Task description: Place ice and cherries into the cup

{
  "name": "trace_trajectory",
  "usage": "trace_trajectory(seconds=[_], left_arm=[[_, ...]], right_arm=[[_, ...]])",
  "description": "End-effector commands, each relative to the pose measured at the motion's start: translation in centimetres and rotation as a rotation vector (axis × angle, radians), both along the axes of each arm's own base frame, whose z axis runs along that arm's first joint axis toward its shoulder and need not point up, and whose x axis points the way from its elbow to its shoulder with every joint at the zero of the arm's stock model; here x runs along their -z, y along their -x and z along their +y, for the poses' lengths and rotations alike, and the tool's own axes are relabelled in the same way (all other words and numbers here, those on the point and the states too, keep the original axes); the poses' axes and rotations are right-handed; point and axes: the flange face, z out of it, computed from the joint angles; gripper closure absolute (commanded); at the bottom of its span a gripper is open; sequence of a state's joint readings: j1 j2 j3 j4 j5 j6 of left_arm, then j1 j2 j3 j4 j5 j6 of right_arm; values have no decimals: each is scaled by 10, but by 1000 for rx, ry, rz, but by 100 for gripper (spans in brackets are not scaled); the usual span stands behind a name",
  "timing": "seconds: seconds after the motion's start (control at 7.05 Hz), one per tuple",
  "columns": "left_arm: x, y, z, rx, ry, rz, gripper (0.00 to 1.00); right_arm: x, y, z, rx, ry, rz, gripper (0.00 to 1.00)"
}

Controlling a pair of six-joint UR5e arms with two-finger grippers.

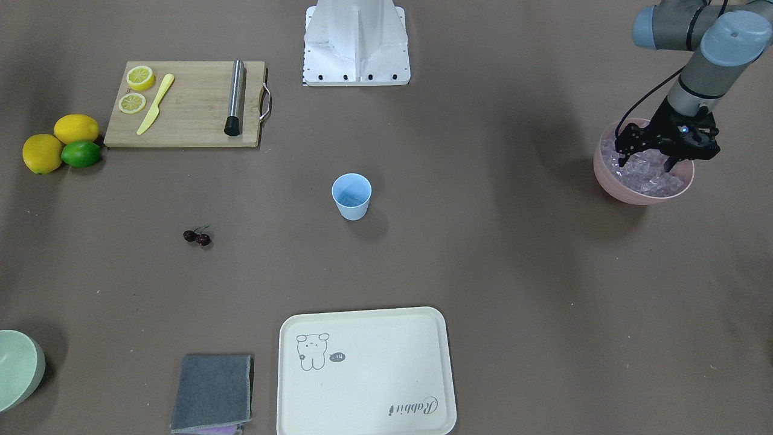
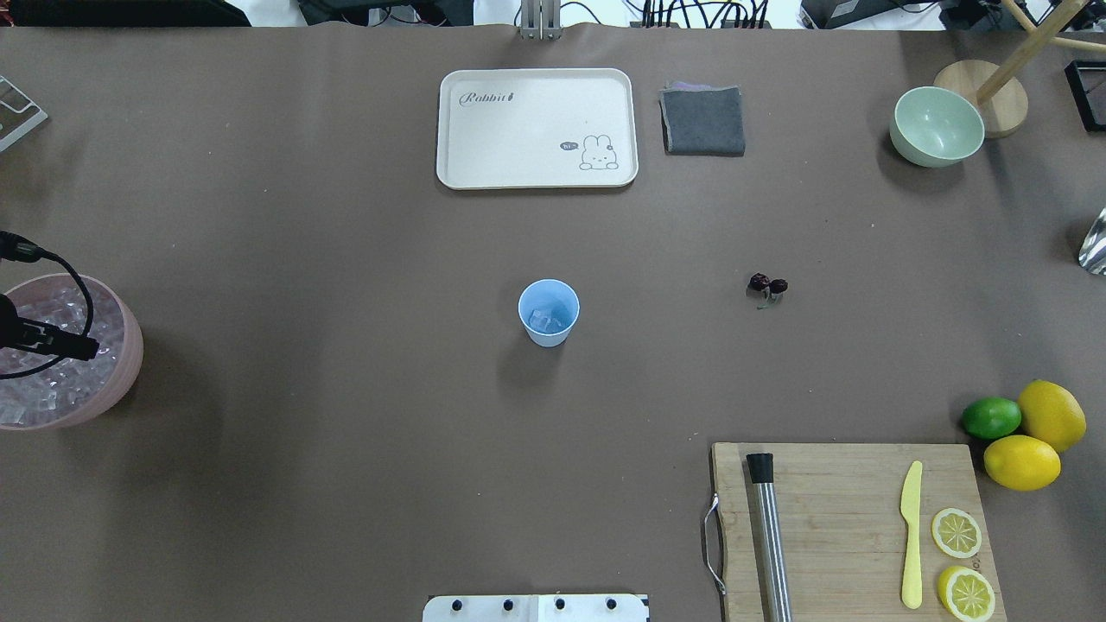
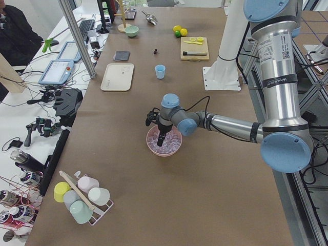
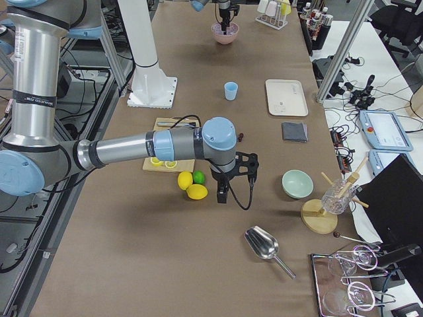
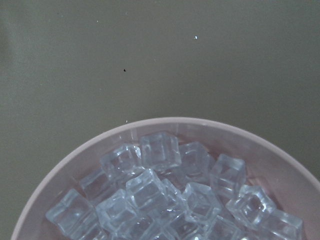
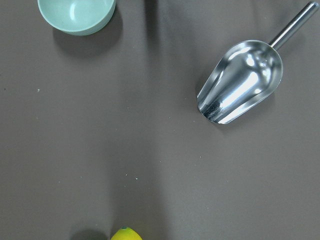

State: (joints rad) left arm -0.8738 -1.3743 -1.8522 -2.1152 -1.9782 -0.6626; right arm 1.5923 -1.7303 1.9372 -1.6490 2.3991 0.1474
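The light blue cup (image 1: 351,196) stands upright mid-table; the overhead view (image 2: 548,313) shows clear ice inside it. The cherries (image 1: 197,236) lie on the table apart from the cup, also in the overhead view (image 2: 768,285). Several ice cubes (image 5: 160,190) fill a pink bowl (image 1: 628,194) at the table's end. My left gripper (image 1: 646,158) is open, its fingertips just above the ice in that bowl. My right gripper (image 4: 221,193) hangs well above the table beside the lemons, far from the cup. It shows only in the exterior right view, where it is open.
A wooden cutting board (image 2: 847,518) holds lemon halves, a yellow knife and a steel tube. Two lemons and a lime (image 2: 991,417) lie beside it. A cream tray (image 2: 536,164), grey cloth (image 2: 703,121) and pale green bowl (image 2: 937,125) sit at the far side. A metal scoop (image 6: 240,85) lies under the right wrist.
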Motion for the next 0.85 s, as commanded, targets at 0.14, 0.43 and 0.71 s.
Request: trace_trajectory(seconds=[0.14, 0.43, 0.71], left_arm=[[-10, 2, 3, -25, -4, -19, 18], [-14, 6, 7, -27, 2, -24, 30], [-16, 7, 9, -46, -9, -29, 37]], right_arm=[[2, 0, 1, 0, -5, 0, 0], [2, -1, 1, -2, -5, 2, 0], [3, -1, 2, -1, -6, 0, 0]])
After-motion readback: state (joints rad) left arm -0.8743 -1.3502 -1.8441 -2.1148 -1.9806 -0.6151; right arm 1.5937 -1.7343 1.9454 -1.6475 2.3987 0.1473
